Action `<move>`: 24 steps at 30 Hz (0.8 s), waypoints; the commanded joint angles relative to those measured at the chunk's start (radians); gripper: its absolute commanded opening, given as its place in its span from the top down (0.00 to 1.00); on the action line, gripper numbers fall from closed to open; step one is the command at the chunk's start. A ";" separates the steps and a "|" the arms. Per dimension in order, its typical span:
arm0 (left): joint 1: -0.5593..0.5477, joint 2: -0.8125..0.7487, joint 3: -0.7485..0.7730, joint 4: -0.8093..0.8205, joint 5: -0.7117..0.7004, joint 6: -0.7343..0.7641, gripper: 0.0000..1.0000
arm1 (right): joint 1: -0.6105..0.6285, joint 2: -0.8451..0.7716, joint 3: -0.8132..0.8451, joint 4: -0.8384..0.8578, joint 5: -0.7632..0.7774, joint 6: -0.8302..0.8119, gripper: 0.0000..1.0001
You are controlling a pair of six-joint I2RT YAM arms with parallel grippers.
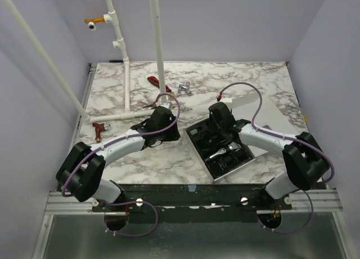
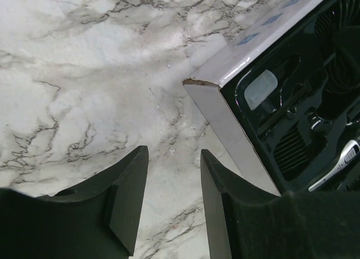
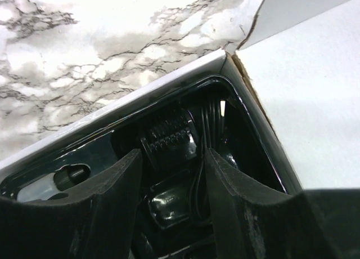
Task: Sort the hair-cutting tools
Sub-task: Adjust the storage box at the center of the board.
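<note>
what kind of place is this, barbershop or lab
Most likely a robot test booth, not a barbershop: plain pale walls enclose a marble-patterned table, the left arm and right arm mount at a metal rail along its near edge, and white pipes stand on it.

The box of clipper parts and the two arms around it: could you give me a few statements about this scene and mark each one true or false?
1. The left gripper holds a black guard. False: it is open above the table, with nothing between its fingers.
2. The right gripper hangs over the open box. True.
3. The silver-ended clipper lies inside the box. True.
4. The red-handled tool lies inside the box. False: it lies on the table beyond the box.
</note>
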 commanded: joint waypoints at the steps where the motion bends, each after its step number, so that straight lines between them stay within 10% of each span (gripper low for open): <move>1: -0.013 -0.039 -0.014 0.010 0.082 -0.025 0.56 | -0.015 0.062 0.021 0.036 -0.031 -0.077 0.48; 24: -0.061 -0.029 -0.017 -0.002 0.090 -0.026 0.54 | -0.038 0.132 -0.011 0.115 -0.137 -0.107 0.44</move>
